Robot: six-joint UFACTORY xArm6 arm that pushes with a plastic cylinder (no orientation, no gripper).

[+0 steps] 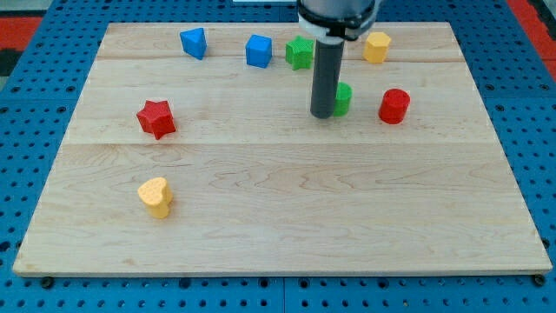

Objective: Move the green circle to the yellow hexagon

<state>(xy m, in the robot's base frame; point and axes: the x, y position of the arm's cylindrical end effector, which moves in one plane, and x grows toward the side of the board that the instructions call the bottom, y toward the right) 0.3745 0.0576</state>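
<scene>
The green circle (pixel 342 98) lies right of the board's upper middle, partly hidden behind my rod. My tip (pixel 321 114) touches the circle's left side, or is just short of it. The yellow hexagon (pixel 376 47) sits near the view's top edge, up and to the right of the circle, with bare wood between them.
A green star (pixel 300 53) lies just left of my rod's upper part, a blue cube (pixel 258 50) and a blue triangle-like block (pixel 194 42) left of it. A red cylinder (pixel 393 106) is right of the green circle. A red star (pixel 156 118) and a yellow heart (pixel 155 196) lie at the left.
</scene>
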